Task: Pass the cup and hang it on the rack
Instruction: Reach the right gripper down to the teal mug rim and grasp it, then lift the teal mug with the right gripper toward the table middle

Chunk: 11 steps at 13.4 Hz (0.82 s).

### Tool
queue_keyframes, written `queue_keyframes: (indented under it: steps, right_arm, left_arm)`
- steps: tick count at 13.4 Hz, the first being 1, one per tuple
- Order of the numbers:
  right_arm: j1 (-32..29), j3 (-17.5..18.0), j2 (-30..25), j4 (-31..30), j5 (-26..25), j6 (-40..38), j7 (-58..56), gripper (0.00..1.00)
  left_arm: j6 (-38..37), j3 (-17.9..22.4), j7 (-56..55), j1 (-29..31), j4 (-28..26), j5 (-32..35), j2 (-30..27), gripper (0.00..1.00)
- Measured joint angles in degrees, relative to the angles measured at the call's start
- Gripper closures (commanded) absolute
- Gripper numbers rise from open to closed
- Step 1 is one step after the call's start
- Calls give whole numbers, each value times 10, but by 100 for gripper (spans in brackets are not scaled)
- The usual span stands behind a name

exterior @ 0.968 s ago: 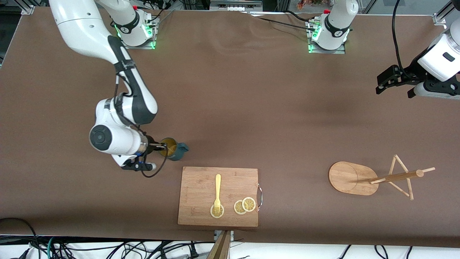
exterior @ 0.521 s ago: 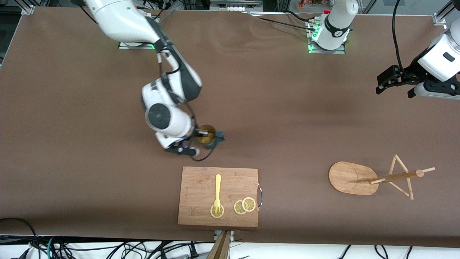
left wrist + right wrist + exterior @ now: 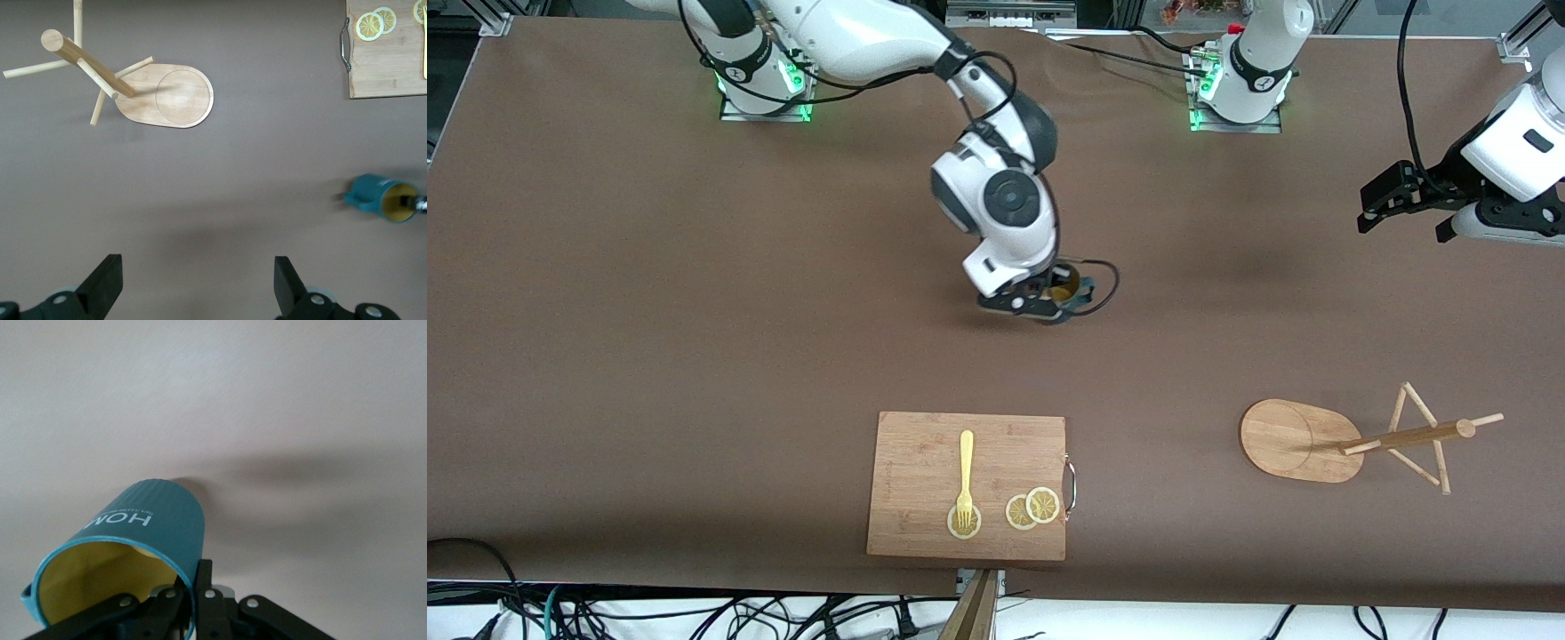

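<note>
My right gripper (image 3: 1060, 293) is shut on the rim of the dark teal cup (image 3: 1071, 292) and holds it over the middle of the table. In the right wrist view the cup (image 3: 143, 533) shows its ribbed outside and yellow inside, with one finger inside the rim and one outside (image 3: 191, 603). The cup also shows in the left wrist view (image 3: 380, 197). The wooden rack (image 3: 1352, 439) stands upright on its base near the left arm's end; it shows in the left wrist view (image 3: 127, 87) too. My left gripper (image 3: 1378, 206) is open and empty, waiting high near that end (image 3: 197, 283).
A bamboo cutting board (image 3: 925, 462) near the front edge holds a yellow fork (image 3: 965, 476) and lemon slices (image 3: 1032, 508). Cables hang past the table's front edge.
My right arm has carried the cup from beside the cutting board toward the middle of the table and toward the left arm's end. The left arm has not moved.
</note>
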Motion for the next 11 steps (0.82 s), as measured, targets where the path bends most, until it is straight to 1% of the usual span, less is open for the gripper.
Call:
queue_keyframes:
  steps: [2,4,11]
  right_arm:
    - [27,-1,14,12,-1,9,26,100]
    - [40,-2,19,15,-1,16,46,100]
    - [41,-12,31,16,-2,28,56,100]
  left_arm:
    - [0,0,0,0,0,0,0,0]
    - [0,0,0,0,0,0,0,0]
    - [0,0,0,0,0,0,0,0]
